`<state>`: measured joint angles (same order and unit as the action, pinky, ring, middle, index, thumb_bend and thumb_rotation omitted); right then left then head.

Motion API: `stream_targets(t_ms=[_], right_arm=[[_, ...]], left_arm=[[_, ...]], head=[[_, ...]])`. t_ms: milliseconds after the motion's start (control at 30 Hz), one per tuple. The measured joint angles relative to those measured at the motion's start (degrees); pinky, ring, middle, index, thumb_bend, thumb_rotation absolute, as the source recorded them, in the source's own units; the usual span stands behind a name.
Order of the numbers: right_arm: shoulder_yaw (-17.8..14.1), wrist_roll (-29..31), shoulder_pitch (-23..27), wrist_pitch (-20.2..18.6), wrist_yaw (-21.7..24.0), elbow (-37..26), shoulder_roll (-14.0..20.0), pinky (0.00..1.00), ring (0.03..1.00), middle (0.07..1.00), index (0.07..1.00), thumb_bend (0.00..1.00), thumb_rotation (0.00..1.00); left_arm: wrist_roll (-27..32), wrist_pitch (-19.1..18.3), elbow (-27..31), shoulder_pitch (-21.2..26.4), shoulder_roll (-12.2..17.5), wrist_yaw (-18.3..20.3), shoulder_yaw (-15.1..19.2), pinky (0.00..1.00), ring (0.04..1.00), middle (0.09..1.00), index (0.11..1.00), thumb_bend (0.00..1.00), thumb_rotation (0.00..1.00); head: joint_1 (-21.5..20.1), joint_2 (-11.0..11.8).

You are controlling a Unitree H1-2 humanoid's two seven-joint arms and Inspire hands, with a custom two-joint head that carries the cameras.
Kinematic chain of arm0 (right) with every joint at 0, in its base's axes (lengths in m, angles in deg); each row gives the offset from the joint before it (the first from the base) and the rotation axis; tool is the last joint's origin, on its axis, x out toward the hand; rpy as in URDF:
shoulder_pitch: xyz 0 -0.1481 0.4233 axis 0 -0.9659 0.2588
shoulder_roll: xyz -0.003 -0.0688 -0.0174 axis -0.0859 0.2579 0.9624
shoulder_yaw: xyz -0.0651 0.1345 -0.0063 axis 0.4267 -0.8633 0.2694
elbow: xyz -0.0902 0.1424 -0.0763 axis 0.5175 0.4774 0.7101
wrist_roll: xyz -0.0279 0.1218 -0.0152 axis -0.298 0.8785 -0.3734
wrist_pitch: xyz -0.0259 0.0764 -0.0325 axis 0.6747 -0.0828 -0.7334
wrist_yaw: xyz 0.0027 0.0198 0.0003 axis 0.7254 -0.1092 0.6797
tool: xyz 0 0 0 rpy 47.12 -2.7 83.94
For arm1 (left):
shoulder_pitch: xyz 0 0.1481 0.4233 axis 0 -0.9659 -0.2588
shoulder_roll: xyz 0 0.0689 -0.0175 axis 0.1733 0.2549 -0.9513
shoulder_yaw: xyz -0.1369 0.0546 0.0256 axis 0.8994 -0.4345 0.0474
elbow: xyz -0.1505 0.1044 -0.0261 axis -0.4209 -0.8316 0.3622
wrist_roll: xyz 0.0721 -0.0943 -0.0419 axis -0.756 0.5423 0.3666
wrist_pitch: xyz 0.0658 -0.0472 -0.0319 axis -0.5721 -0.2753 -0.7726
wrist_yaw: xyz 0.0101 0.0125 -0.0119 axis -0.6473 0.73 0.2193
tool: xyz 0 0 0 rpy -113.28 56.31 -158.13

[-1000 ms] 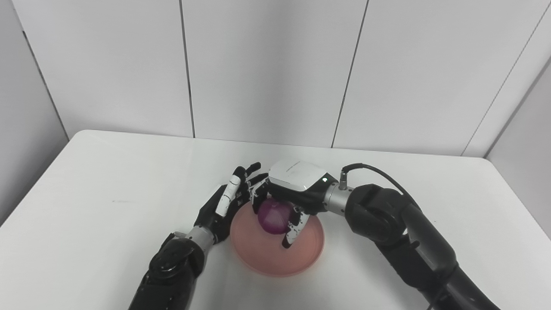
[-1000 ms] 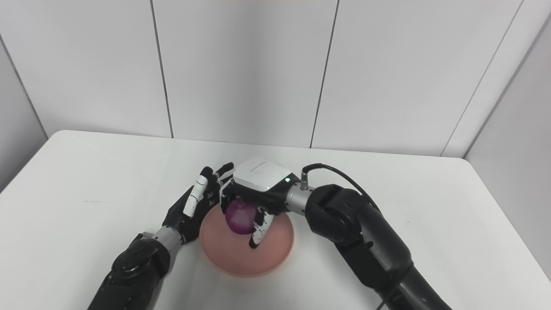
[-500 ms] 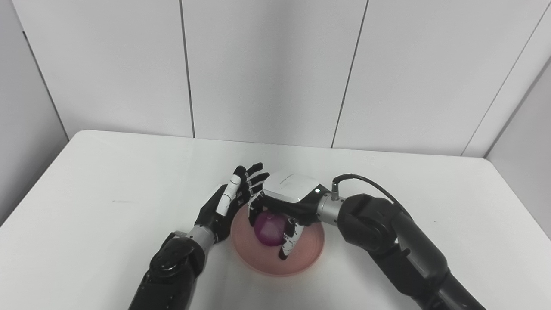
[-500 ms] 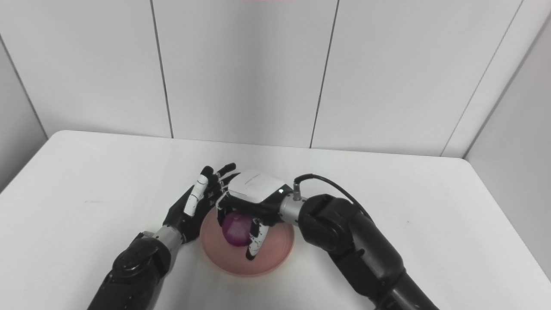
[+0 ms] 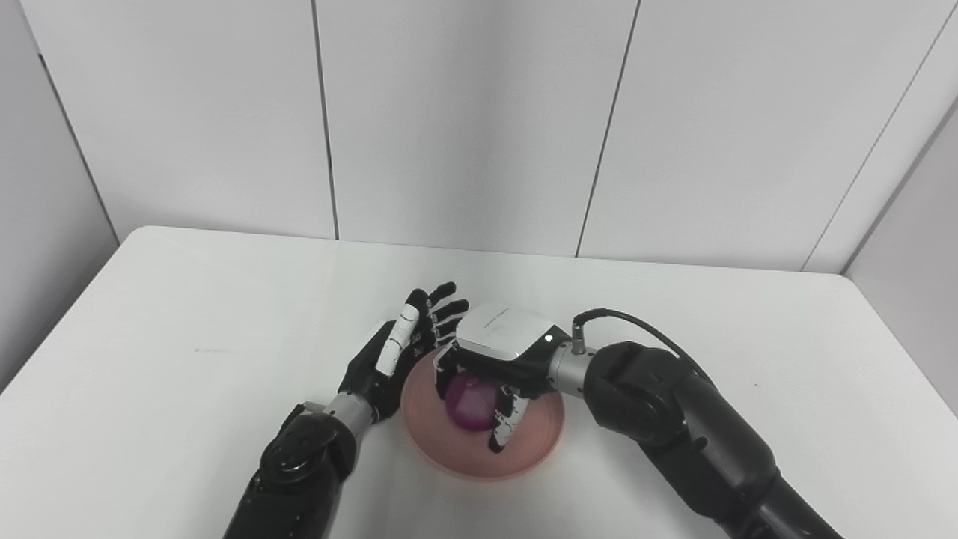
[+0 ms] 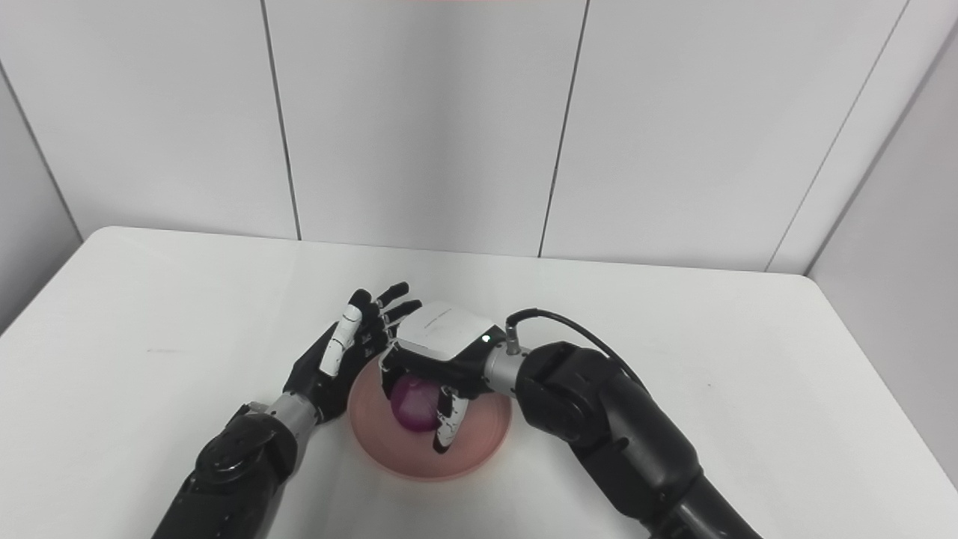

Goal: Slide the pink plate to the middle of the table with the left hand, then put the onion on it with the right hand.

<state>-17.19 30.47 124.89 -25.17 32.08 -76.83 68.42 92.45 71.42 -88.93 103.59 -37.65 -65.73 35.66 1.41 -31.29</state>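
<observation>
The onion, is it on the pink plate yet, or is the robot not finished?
Plate step looks done: the pink plate sits mid-table beside the open left hand. The right hand grips the onion low over the plate. Left: let go and pull away.

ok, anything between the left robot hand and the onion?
Only the pink plate rim and the right robot hand fingers wrapped on the onion. The left robot hand stands open at the plate's left edge, in both eye views.
</observation>
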Motion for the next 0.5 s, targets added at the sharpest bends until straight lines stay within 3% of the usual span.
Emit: stream_targets(t_ms=[200,500], right_arm=[[-0.2,0.5,0.0,0.0,0.9,-0.7,0.4,0.44,0.556,0.674,0.679,1.0,0.44],[-1.6,2.4,0.2,0.0,1.6,-0.9,1.4,0.44,0.556,0.663,0.671,1.0,0.43]], left_arm=[[0.0,0.0,0.0,0.0,0.0,0.0,0.0,0.85,0.878,0.886,0.913,0.77,0.93],[0.0,0.0,0.0,0.0,0.0,0.0,0.0,0.85,0.871,0.882,0.913,0.79,0.92]], head=[[-0.1,0.1],[-0.3,0.0]])
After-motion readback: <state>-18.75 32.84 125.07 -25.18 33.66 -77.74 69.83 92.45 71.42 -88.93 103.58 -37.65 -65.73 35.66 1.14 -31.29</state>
